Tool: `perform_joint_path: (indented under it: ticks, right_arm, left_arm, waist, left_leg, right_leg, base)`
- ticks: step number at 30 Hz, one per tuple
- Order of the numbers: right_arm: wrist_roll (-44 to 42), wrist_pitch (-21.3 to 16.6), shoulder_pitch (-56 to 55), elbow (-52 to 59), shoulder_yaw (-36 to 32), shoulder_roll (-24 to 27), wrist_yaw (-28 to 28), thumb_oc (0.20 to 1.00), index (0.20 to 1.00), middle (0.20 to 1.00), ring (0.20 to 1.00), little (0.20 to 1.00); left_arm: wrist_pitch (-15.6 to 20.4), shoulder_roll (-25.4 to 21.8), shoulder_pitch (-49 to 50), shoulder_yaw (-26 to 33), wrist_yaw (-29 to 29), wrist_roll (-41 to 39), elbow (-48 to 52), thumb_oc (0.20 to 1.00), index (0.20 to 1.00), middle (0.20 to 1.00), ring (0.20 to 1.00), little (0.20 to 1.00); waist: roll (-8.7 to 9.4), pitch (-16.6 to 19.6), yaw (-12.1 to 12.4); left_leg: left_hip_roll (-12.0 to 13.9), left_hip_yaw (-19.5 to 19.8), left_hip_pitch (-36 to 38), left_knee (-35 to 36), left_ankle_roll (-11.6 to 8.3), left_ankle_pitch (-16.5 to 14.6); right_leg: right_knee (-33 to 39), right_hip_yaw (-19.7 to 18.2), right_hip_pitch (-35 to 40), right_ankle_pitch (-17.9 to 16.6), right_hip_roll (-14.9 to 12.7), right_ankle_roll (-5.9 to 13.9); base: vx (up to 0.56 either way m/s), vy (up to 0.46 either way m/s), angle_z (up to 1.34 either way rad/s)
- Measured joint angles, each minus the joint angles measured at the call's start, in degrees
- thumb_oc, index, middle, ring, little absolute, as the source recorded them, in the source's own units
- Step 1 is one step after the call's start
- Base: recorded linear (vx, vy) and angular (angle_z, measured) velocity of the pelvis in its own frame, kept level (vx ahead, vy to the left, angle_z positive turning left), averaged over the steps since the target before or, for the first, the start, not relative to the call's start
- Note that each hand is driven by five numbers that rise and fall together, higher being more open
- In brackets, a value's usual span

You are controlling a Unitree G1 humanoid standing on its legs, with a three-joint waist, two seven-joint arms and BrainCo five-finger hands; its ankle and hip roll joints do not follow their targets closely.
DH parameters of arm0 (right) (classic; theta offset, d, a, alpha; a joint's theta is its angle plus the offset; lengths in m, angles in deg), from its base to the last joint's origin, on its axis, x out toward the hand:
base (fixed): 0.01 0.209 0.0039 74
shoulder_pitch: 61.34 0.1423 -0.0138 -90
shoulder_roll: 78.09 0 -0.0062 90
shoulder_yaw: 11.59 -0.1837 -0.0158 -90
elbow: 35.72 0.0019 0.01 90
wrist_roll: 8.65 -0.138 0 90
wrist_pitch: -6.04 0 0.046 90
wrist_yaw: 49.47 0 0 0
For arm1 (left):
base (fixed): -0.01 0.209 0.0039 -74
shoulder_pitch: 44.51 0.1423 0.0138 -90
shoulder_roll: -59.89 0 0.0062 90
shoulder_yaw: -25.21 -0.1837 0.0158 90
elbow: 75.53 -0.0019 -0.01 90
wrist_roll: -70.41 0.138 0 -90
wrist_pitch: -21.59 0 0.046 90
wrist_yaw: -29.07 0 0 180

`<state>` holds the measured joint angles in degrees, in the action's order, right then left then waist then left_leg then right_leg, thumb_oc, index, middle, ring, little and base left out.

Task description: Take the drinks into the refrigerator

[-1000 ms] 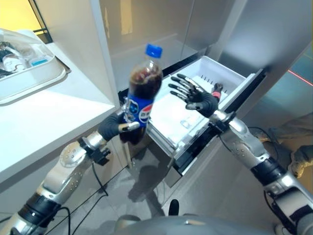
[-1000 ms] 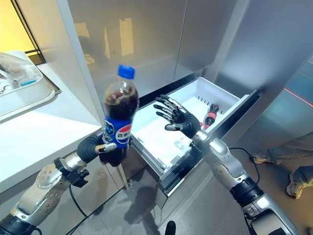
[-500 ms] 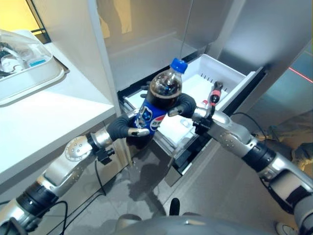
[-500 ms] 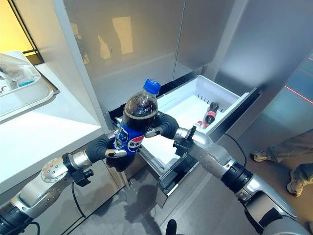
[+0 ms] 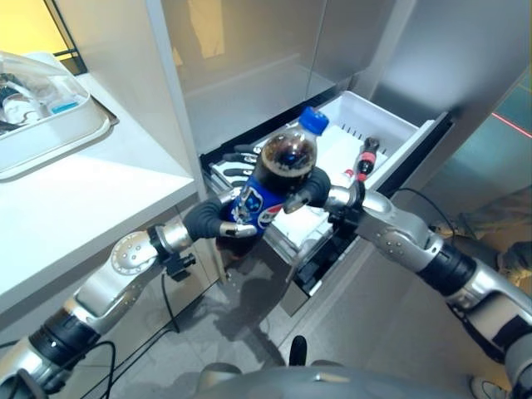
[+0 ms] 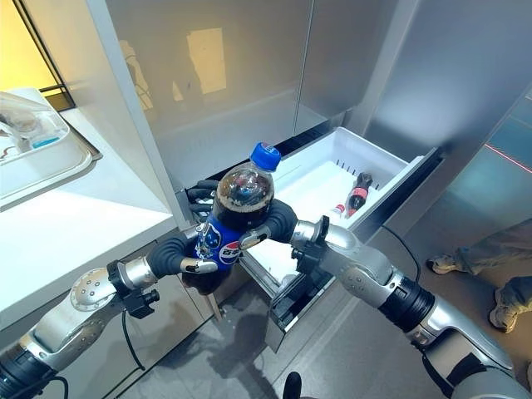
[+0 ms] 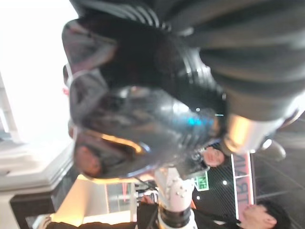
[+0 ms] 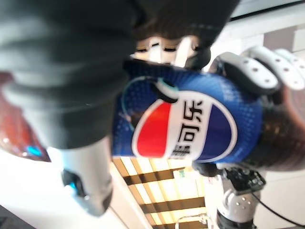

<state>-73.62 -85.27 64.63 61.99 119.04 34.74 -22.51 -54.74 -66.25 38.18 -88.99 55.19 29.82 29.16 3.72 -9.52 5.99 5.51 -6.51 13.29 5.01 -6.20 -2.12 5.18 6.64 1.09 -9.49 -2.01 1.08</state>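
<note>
With only my left gripping the cola bottle, my two hands meet at the centre of the frame. My left hand is wrapped round its lower part at the blue label; my right hand is still open round its dark upper body. It tilts, blue cap toward the upper right, held in the air over the near corner of the open white refrigerator drawer. A small red-capped bottle lies inside the drawer, right of centre. A white counter runs along the left, with a clear tray at upper left. Grey floor lies below.
</note>
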Motion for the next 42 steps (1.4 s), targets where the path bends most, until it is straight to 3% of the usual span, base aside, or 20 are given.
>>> perform_joint_path:
  ticks: [3, 4, 5, 6, 7, 19, 20, 22, 23, 33, 38, 42]
  right_arm:
    - [-1.0, 0.0, 0.0, 0.5, 0.0, 0.3, 0.0, 1.000, 1.000, 1.000, 1.000, 1.000]
    - [-1.0, 0.0, 0.0, 0.5, 0.0, 0.4, 0.0, 0.900, 0.900, 0.900, 0.900, 0.900]
    - [-1.0, 0.0, 0.0, 0.5, 0.0, 0.2, 0.0, 0.900, 0.900, 0.900, 0.900, 0.900]
    - [-1.0, 0.0, 0.0, 0.5, -0.3, 0.1, 0.0, 0.341, 0.341, 0.341, 0.341, 0.341]
    - [-1.0, -0.1, 0.0, 0.5, -0.4, 0.1, 0.0, 0.200, 0.200, 0.200, 0.200, 0.200]
    - [-1.0, 0.1, -0.1, 0.5, -1.4, -0.9, -0.4, 0.200, 0.200, 0.200, 0.200, 0.200]
    - [-1.0, 0.1, -0.1, 0.5, -1.4, -0.9, -0.5, 0.200, 0.200, 0.200, 0.200, 0.200]
    - [-1.0, 0.1, -0.1, 0.5, -1.4, -0.9, -0.5, 0.200, 0.200, 0.200, 0.200, 0.200]
    - [-1.0, 0.1, -0.1, 0.5, -1.4, -0.9, -0.5, 0.200, 0.200, 0.200, 0.200, 0.200]
    - [-1.0, 0.4, -8.2, 0.9, -3.7, -4.5, -0.5, 0.200, 0.200, 0.200, 0.200, 0.200]
    - [-0.5, -0.4, -23.0, 3.6, -13.9, -4.8, 0.2, 0.200, 0.200, 0.200, 0.200, 0.200]
    - [-0.4, -1.9, -29.1, 1.3, -23.1, -3.5, -2.6, 0.200, 0.200, 0.200, 0.200, 0.200]
  left_arm:
    - [0.4, 0.7, 0.0, 0.0, 0.0, 0.5, 0.0, 0.200, 0.200, 0.200, 0.200, 0.200]
    - [0.4, 0.9, 0.0, 0.0, 0.0, 0.6, 0.0, 0.200, 0.200, 0.200, 0.200, 0.200]
    - [0.4, 1.0, 0.0, 0.0, 0.0, 0.6, -0.1, 0.200, 0.200, 0.200, 0.200, 0.200]
    - [0.4, 1.8, 0.2, 0.5, 0.0, 0.6, -0.1, 0.200, 0.200, 0.200, 0.200, 0.200]
    - [0.4, 2.1, 0.2, 0.6, -0.1, 0.6, -0.1, 0.200, 0.200, 0.200, 0.200, 0.200]
    - [0.7, 4.0, 0.4, 1.2, -0.4, 1.1, -0.1, 0.200, 0.200, 0.200, 0.200, 0.200]
    - [0.7, 4.0, 0.4, 1.2, -0.4, 1.1, -0.1, 0.247, 0.247, 0.247, 0.247, 0.247]
    - [0.7, 4.0, 0.4, 1.3, -0.4, 1.1, -0.1, 0.526, 0.526, 0.526, 0.526, 0.526]
    - [0.7, 4.0, 0.4, 1.3, -0.4, 1.1, -0.1, 1.000, 1.000, 1.000, 1.000, 1.000]
    - [-1.3, 4.5, 3.7, 1.8, 1.3, 1.6, 0.5, 1.000, 1.000, 1.000, 1.000, 1.000]
    - [-3.5, 4.6, 7.2, 3.2, 3.0, 0.6, 2.5, 1.000, 1.000, 1.000, 1.000, 1.000]
    - [-3.4, 4.6, 9.5, 8.3, 3.1, -1.9, 2.5, 1.000, 1.000, 1.000, 1.000, 1.000]
  waist:
    - [-0.07, 0.0, 0.1]
    - [-0.06, 0.0, 0.2]
    - [-0.08, 0.0, 0.3]
    - [-0.15, -0.1, 0.5]
    - [-0.16, -0.1, 0.6]
    - [-0.18, -0.1, 1.1]
    - [-0.17, -0.1, 1.1]
    - [-0.16, -0.1, 1.1]
    - [-0.14, -0.1, 1.1]
    - [0.10, 0.1, 0.9]
    - [0.28, 0.2, 0.3]
    - [0.30, 0.2, -0.6]
  left_leg:
    - [0.0, -0.1, 0.0, 0.0, 0.00, 0.0]
    - [0.0, -0.2, 0.0, 0.0, 0.00, 0.0]
    - [0.0, -0.3, 0.0, 0.0, 0.00, 0.0]
    - [-0.1, -0.6, 0.0, 0.0, 0.00, 0.0]
    - [-0.1, -0.6, 0.0, 0.0, 0.00, 0.0]
    - [-0.2, -1.1, 0.2, 0.0, 0.00, 0.0]
    - [-0.2, -1.1, 0.2, 0.0, 0.00, 0.0]
    - [-0.2, -1.1, 0.2, 0.0, 0.00, 0.0]
    - [-0.2, -1.1, 0.2, 0.0, 0.00, 0.0]
    - [-0.3, -1.2, 0.1, 0.0, 0.04, 0.0]
    - [-0.6, -1.3, -0.2, 0.0, 0.29, -0.2]
    - [-0.6, -1.4, -0.4, 0.0, 0.41, -0.2]
  right_leg:
    - [0.0, 0.0, -0.1, 0.0, 0.1, 0.00]
    - [0.0, 0.0, -0.1, 0.0, 0.1, 0.00]
    - [0.0, 0.0, -0.1, 0.0, 0.1, 0.00]
    - [0.0, -0.2, -0.3, 0.0, 0.1, 0.01]
    - [0.0, -0.3, -0.3, 0.0, 0.1, 0.02]
    - [0.0, -0.8, -0.4, -0.2, 0.2, 0.01]
    - [0.0, -0.8, -0.4, -0.2, 0.2, 0.01]
    - [0.0, -0.9, -0.4, -0.2, 0.2, 0.01]
    - [0.0, -0.9, -0.4, -0.2, 0.2, 0.02]
    - [0.0, -1.0, -0.5, -0.3, 0.1, 0.00]
    - [0.0, -1.1, -0.8, -0.1, -0.1, 0.54]
    - [0.0, -1.3, -1.1, -0.1, -0.2, 0.58]
  base:
    - [0.00, 0.000, 0.00]
    - [0.00, 0.000, 0.00]
    - [0.01, 0.000, -0.07]
    - [0.01, -0.001, -0.07]
    - [0.01, -0.001, -0.07]
    - [0.00, 0.000, -0.01]
    - [0.00, 0.000, 0.00]
    - [0.00, 0.000, 0.00]
    - [0.00, 0.000, 0.00]
    - [0.00, 0.000, 0.00]
    - [0.00, 0.000, 0.00]
    - [0.00, -0.001, -0.01]
